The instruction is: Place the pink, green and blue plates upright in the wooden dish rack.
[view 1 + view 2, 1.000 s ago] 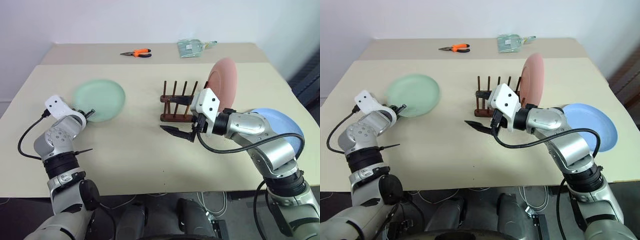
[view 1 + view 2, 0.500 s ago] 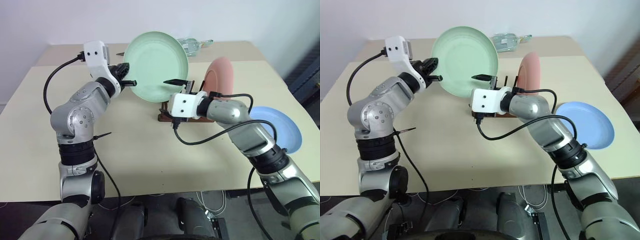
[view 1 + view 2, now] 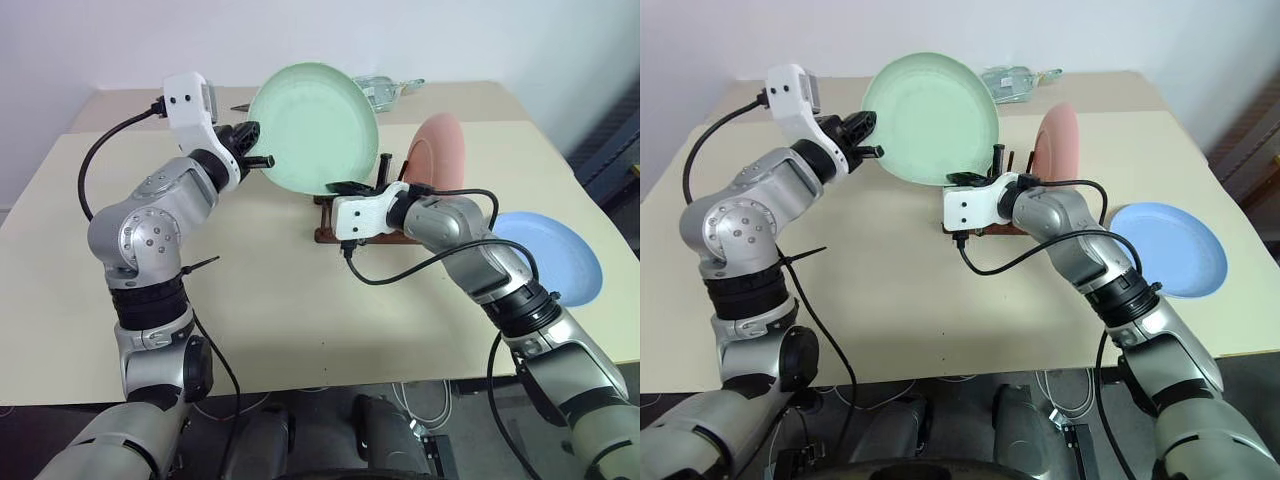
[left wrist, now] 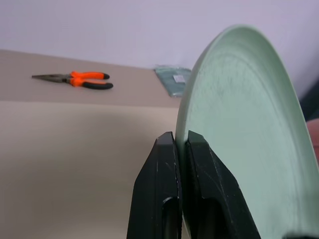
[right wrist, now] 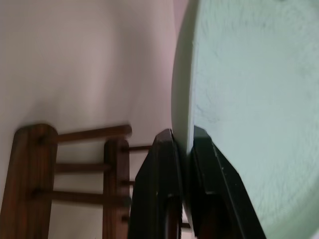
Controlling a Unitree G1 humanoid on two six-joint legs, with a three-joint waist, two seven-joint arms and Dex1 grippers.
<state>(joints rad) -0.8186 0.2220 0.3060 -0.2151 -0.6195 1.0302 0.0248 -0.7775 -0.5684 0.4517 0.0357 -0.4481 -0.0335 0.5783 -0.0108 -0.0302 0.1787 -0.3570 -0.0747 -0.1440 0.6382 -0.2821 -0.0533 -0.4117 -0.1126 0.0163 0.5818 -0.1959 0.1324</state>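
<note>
The green plate (image 3: 313,125) is held upright in the air above the wooden dish rack (image 3: 332,232). My left gripper (image 3: 258,158) is shut on its left rim, and my right gripper (image 3: 345,187) is shut on its lower rim. Both wrist views show the rim pinched between black fingers (image 4: 164,164) (image 5: 162,159). The pink plate (image 3: 441,150) stands upright in the rack's right end, partly hidden behind my right arm. The blue plate (image 3: 552,255) lies flat on the table to the right.
Orange-handled pliers (image 4: 75,79) and a clear packet (image 3: 1012,80) lie on the far table behind the plate. The table edge (image 3: 330,380) runs along the front.
My left arm lifted the green plate off the table and swung it right, above the rack. My right gripper rolled, moved sideways and shut on the plate's lower rim.
</note>
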